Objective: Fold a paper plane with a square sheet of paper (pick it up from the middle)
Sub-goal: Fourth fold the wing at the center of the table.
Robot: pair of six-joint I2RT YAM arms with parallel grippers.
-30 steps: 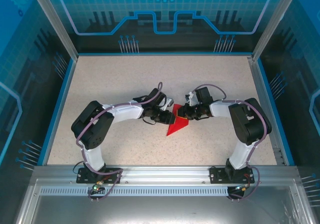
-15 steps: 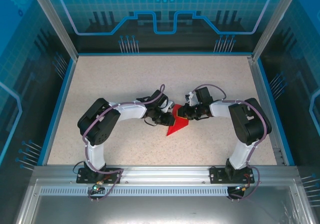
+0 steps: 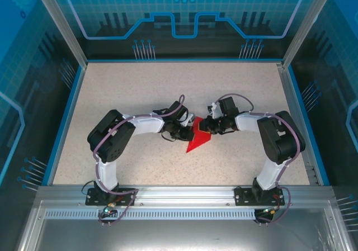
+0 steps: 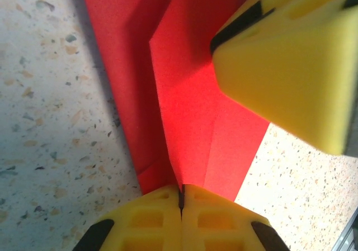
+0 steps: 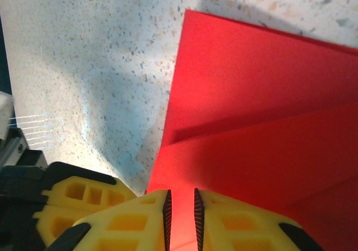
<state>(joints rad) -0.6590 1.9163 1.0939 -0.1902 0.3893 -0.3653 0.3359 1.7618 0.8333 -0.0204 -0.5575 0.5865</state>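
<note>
Paper (image 3: 199,141), red, creased, lies flat on tabletop (image 3: 140,89). Left tool (image 4: 180,190) clenched on paper's edge where crease ends. Right tool (image 5: 182,198) is just over paper's opposite edge, pads part open. Tools face each other across paper, close together.

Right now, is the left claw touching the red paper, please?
Touching. The left wrist view shows the left claw shut on the red paper at its edge.
</note>
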